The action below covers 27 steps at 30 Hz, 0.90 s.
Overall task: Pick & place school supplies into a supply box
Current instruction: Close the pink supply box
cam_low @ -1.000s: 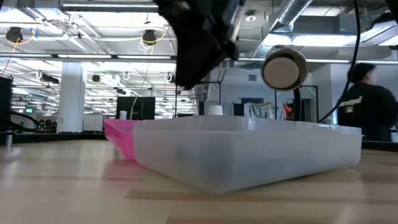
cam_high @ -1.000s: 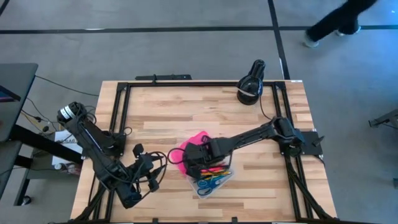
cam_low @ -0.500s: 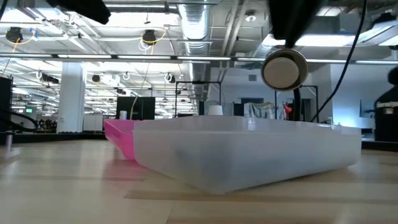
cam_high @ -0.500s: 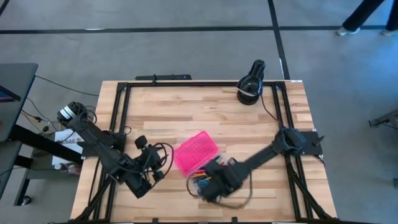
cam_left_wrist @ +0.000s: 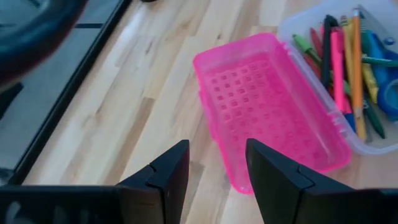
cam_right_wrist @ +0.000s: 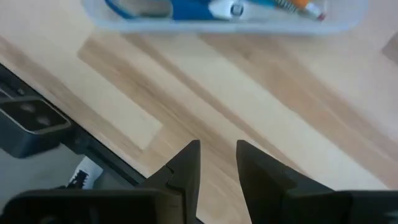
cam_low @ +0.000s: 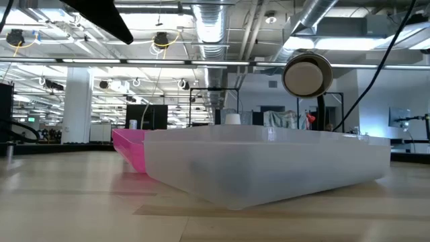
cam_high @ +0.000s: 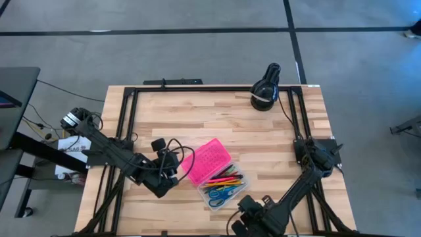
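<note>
Supply box (cam_high: 220, 181) open, pink lid (cam_high: 206, 160) flipped back — colourful school supplies (cam_high: 223, 184) inside

Supply box (cam_high: 223, 188) mid-table, pink lid (cam_high: 207, 160) flung open beside clear base, top unobstructed. Left gripper (cam_high: 172, 172) just beside lid, blocking that side. Right gripper (cam_high: 245, 220) low at near table edge, close to base's corner. Black round device (cam_high: 265, 88) at far edge, well apart. Far half of table (cam_high: 197, 115) bare wood, open passage.
</note>
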Available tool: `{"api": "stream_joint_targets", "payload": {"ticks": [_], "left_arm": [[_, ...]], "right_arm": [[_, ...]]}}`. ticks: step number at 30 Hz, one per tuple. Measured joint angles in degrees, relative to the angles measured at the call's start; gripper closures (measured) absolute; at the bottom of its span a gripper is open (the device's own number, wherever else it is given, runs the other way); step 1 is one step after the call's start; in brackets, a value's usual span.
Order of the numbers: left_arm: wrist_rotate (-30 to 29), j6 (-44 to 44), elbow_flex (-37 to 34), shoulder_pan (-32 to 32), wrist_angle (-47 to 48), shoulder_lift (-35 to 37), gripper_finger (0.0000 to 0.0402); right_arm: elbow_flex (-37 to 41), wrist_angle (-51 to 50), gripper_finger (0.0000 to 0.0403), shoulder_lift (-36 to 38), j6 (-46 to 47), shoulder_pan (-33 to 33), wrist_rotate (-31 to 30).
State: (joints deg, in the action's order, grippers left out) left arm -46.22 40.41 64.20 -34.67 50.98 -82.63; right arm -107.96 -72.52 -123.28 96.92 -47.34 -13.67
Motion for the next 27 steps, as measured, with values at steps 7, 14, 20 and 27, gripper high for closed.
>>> {"api": "stream_joint_targets", "payload": {"ticks": [7, 14, 20, 27], "left_arm": [[1.52, -2.58, 0.00, 0.67, -2.27, 0.00, 0.0248], [3.57, 0.32, 0.00, -0.03, -2.25, 0.00, 0.0248], [3.10, 3.12, 0.00, -1.81, -2.04, 0.00, 0.0248], [0.56, 5.31, 0.00, -2.96, -1.42, 0.00, 0.0249]], "right_arm": [[6.19, 9.06, 0.0305, -0.07, -7.24, 0.38, -0.15], [13.40, 20.06, 0.0304, -0.06, -10.41, 0.08, -4.83], [15.57, 24.39, 0.0282, -0.03, -15.18, -0.50, -7.36], [17.50, 24.47, 0.0244, -0.05, -12.98, 1.29, -5.51]]}}
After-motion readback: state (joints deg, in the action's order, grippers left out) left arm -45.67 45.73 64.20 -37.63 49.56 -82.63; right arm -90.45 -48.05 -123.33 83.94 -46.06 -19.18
